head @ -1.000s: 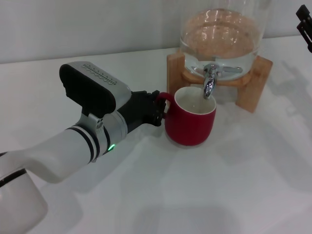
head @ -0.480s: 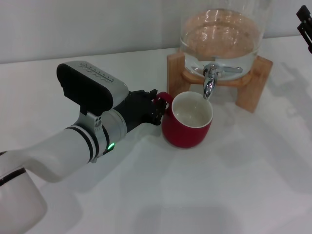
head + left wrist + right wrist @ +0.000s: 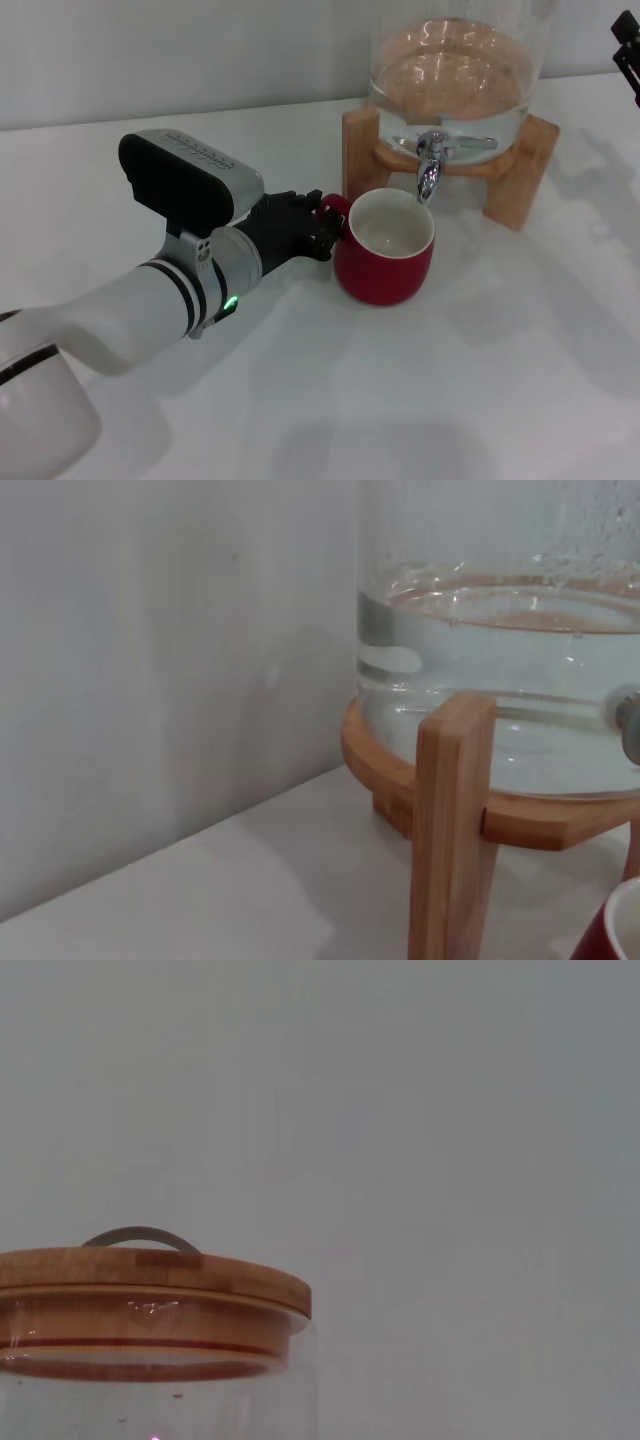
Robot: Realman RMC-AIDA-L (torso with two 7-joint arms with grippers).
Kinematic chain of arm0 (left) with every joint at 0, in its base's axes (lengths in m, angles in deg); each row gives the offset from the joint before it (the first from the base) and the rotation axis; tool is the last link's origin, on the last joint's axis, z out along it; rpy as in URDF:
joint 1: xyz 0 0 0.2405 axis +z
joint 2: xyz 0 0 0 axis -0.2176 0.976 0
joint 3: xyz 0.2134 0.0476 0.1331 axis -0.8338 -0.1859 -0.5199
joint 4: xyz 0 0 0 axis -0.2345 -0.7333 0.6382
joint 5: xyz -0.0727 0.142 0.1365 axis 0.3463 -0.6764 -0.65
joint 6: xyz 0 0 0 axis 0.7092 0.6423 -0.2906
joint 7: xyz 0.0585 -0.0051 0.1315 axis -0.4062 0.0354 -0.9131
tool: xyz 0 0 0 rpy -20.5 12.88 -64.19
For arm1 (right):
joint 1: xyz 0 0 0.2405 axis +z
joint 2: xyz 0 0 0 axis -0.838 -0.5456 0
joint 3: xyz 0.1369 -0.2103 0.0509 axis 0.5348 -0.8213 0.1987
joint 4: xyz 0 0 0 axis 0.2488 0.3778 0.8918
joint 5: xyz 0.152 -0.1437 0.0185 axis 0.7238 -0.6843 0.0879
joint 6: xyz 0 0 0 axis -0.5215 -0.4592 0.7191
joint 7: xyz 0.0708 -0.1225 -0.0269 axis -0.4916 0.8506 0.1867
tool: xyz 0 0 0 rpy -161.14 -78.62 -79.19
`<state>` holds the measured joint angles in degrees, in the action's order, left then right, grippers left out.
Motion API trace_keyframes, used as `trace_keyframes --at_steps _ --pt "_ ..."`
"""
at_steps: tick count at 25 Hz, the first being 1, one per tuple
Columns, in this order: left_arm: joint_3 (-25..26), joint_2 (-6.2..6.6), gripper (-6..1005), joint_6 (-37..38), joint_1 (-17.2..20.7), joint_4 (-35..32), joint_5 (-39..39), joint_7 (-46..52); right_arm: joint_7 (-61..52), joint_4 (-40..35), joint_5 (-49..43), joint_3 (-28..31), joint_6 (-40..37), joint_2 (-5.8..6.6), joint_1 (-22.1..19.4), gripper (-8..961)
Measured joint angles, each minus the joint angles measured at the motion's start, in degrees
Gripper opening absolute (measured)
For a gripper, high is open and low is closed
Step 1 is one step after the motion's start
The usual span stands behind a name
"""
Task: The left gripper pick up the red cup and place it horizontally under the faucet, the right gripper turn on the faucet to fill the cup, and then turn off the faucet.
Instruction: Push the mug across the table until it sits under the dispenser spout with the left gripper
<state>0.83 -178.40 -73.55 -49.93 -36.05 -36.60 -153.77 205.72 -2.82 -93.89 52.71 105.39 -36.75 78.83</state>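
The red cup (image 3: 385,250) stood upright on the white tabletop (image 3: 480,380), mouth up, its rim just below the faucet (image 3: 430,165) spout, near the far edge by the wall. Its handle pointed toward the left hand (image 3: 318,228), whose black fingers were clamped on that handle. Bare tabletop lay wide toward the near edge. The right hand (image 3: 627,55) hung at the far right corner; its fingers' state could not be told.

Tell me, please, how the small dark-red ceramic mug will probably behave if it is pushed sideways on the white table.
The small dark-red ceramic mug has a squat body on a broad base, so it would probably slide rather than tip. It looks empty, so likely light. The white table looks smooth, offering little grip. The left end effector sits at its loop handle, so a push there might rotate it.
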Motion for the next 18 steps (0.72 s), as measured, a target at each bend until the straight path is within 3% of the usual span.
trace_keyframes --at_steps 18 --pt "-3.32 -0.08 296 0.22 -5.30 -3.43 0.03 7.77 0.35 0.28 0.00 -0.88 -0.01 0.16 0.12 616"
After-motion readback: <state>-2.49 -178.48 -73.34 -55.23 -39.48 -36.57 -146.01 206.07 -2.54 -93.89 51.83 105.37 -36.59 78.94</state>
